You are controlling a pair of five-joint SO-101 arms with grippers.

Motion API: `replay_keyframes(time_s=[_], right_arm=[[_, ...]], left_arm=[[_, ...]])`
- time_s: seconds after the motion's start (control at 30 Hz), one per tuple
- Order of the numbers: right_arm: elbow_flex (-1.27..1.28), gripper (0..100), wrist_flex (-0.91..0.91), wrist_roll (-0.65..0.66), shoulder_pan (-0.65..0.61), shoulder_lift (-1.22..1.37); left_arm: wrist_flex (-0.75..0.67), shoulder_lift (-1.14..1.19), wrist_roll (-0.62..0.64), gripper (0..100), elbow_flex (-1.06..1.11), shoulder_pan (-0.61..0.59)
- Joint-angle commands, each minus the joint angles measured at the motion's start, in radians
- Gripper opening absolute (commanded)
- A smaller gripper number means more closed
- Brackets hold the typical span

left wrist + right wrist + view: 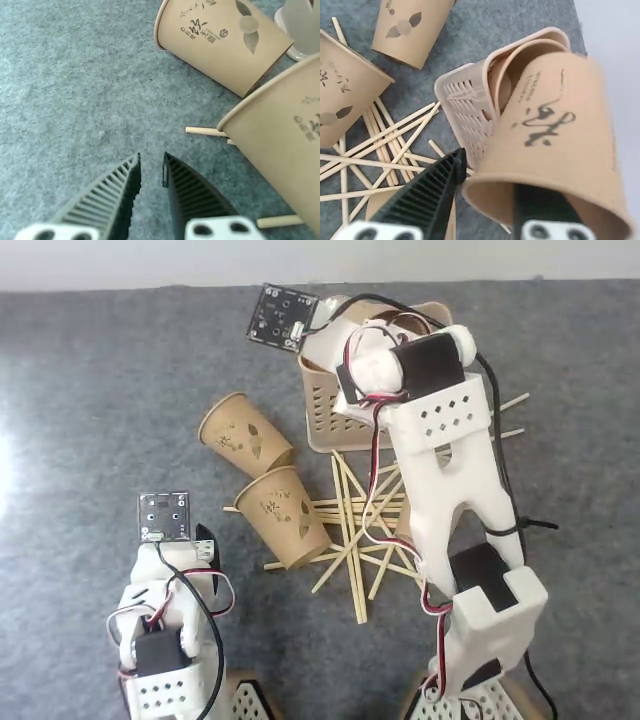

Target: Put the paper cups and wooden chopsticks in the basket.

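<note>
**Cup over basket: snag risk**

Right gripper (492, 180) is opening around the rim of a paper cup (560, 130), tilted above the basket (462, 107), which already holds another cup (520, 65). Let go askew, it may catch that cup or the rim and tumble out. Left gripper (150, 167) has its fingers narrowly parted and empty, near two cups (283, 515) lying among scattered chopsticks (360, 530). The surface is a grey felt-like mat (90, 420), with a pale wall (150, 260) beyond.

readable text: none | paper cup (555, 125): dark brush-like printed characters, illegible
</note>
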Motion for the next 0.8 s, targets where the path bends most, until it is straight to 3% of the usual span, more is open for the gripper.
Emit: replay_keyframes(time_s=[0.0,0.5,0.7,0.77], right_arm=[[-0.003,21.9,-0.048,-0.011,-0.004,-0.056],[-0.117,22.0,-0.087,-0.011,0.004,-0.064],[-0.189,22.0,0.064,-0.018,0.065,-0.163],[-0.155,22.0,0.058,-0.101,0.130,-0.214]], left_arm=[[-0.005,-0.015,-0.011,7,-0.004,-0.003],[-0.005,-0.015,-0.011,7,-0.004,-0.003],[-0.008,-0.015,-0.011,7,-0.004,-0.005],[-0.008,-0.015,-0.011,7,-0.004,-0.005]])
